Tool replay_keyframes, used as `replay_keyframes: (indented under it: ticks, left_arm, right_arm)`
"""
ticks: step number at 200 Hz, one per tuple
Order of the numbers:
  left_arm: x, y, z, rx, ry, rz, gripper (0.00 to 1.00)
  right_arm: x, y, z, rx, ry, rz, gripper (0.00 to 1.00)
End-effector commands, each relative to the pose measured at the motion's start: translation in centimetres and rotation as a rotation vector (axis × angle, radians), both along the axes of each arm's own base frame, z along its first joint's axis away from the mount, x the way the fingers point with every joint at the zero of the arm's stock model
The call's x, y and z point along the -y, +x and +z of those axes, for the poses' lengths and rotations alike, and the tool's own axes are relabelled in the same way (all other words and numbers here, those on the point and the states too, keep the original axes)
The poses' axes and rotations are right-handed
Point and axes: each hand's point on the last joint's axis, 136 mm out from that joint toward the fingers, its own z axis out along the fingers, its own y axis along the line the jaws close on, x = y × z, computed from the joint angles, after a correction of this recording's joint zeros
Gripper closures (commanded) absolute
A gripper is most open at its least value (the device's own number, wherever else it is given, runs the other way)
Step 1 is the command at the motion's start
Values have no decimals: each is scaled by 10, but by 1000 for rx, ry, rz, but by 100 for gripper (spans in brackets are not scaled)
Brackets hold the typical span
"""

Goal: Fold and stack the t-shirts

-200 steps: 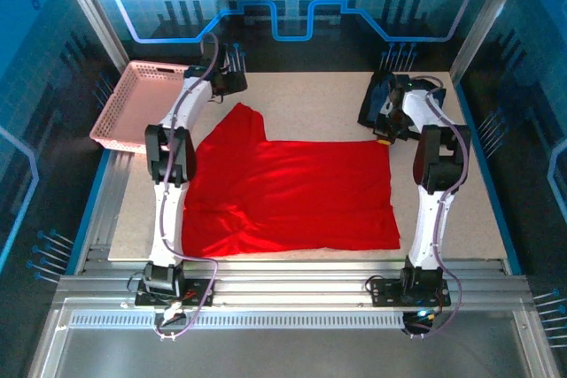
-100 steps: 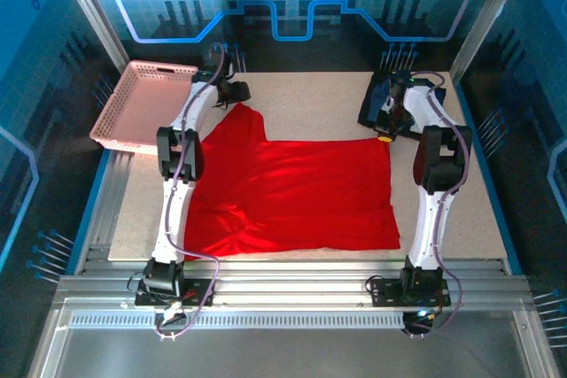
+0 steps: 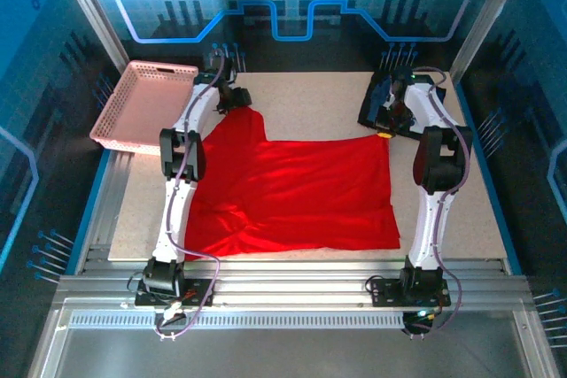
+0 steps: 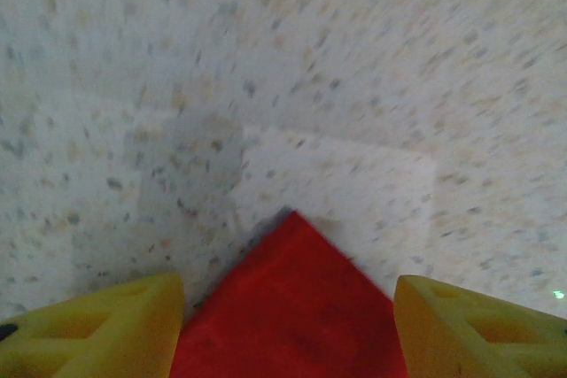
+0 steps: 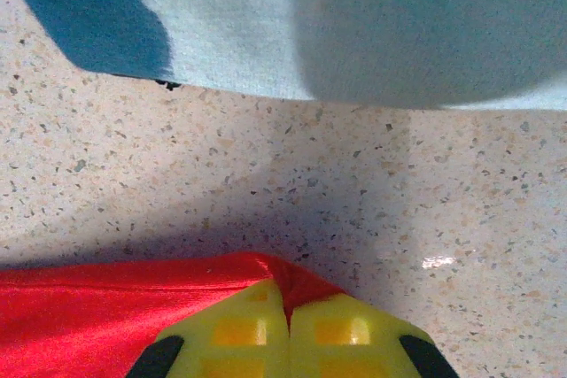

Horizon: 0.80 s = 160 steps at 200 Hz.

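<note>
Evidently much was done. The left pincer (image 4: pixel 288 307) stood with its jaws apart, a far corner of the red t-shirt (image 3: pixel 292 192) between them but not pinched. That shirt lay spread flat and unfolded, reaching across to the right pincer (image 5: pixel 285 325), which was clamped on the other far corner. Just beyond it the other t-shirts (image 3: pixel 372 99) lay folded in a stack; folding and stacking the red one was left to do.

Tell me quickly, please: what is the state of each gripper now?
Left gripper: open around a corner of the red shirt, not gripping it.
Right gripper: shut on another corner of the red shirt.
</note>
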Motion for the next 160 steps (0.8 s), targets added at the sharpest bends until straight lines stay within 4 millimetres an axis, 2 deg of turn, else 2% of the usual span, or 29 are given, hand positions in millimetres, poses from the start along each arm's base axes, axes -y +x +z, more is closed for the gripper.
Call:
replay_keyframes:
  ticks: [1, 29, 65, 123, 160]
  left_arm:
    - [1, -16, -18, -98, -42, 39, 35]
    - [-4, -16, -24, -109, -31, 85, 37]
    - [4, -16, -28, -114, -65, 81, 42]
    - [6, -43, -55, -257, -107, 119, 60]
    - [7, -65, -69, -363, -113, 135, 63]
  right_arm:
    - [-7, 6, 8, 16, 18, 33, 100]
    - [-7, 8, 13, 29, 24, 46, 100]
    - [-6, 10, 16, 40, 29, 48, 100]
    - [-7, 19, 22, 70, 55, 45, 100]
    - [-10, 26, 27, 102, 76, 44, 100]
